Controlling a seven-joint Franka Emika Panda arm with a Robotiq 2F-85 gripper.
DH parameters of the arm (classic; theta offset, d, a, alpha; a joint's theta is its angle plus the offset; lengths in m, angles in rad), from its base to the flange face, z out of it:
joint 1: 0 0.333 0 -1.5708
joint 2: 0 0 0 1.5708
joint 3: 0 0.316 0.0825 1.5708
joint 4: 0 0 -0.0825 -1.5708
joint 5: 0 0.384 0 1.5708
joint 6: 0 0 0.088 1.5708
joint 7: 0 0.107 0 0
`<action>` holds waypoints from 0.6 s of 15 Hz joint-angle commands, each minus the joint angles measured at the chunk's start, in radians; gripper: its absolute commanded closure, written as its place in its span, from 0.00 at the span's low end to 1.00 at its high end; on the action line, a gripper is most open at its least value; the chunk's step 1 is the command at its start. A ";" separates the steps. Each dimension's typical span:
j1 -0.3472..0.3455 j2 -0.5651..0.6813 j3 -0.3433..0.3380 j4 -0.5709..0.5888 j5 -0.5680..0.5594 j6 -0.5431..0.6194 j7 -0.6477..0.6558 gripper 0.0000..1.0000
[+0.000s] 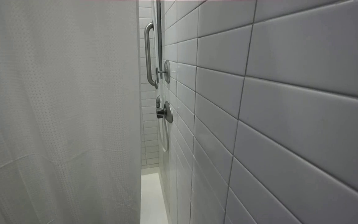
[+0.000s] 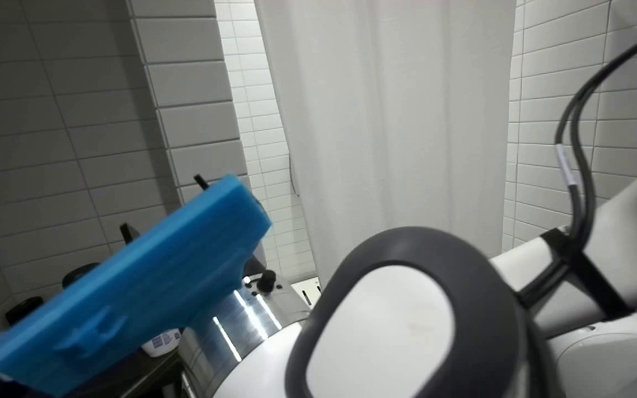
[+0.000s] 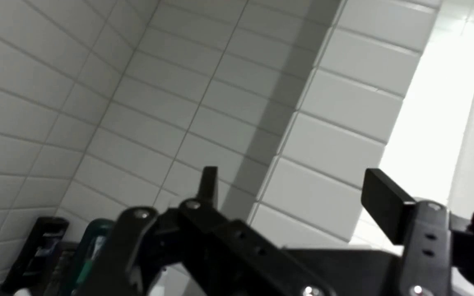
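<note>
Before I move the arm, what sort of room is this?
Most likely a bathroom: the white shower curtain, the metal grab bar and the tiled wall point to it.

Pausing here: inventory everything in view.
Curtain: one, white, both exterior views
Tiles: many, white, all views
Grab bar: one, silver, past curtain
Rail: one, silver, beside bar
Valves: two, silver, tiled wall
Floor: one, white, past curtain
Black bottle: one, black, wrist view
Green bottle: one, green, nearby
Shelf: one, dark, an exterior view
White bottle: one, white, by shelf
Metal surface: one, silver, by shelf
Arm: one, white and grey, an exterior view
Cables: two, black, along arm
Blue mount: one, blue, arm's end
Fingers: two, black, apart, wrist view
</note>
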 commanded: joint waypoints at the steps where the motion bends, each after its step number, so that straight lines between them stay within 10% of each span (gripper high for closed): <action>1: -0.044 0.218 -0.088 0.064 -0.156 0.048 0.131 0.00; 9: -0.067 0.434 -0.171 0.224 -0.226 0.301 0.322 0.00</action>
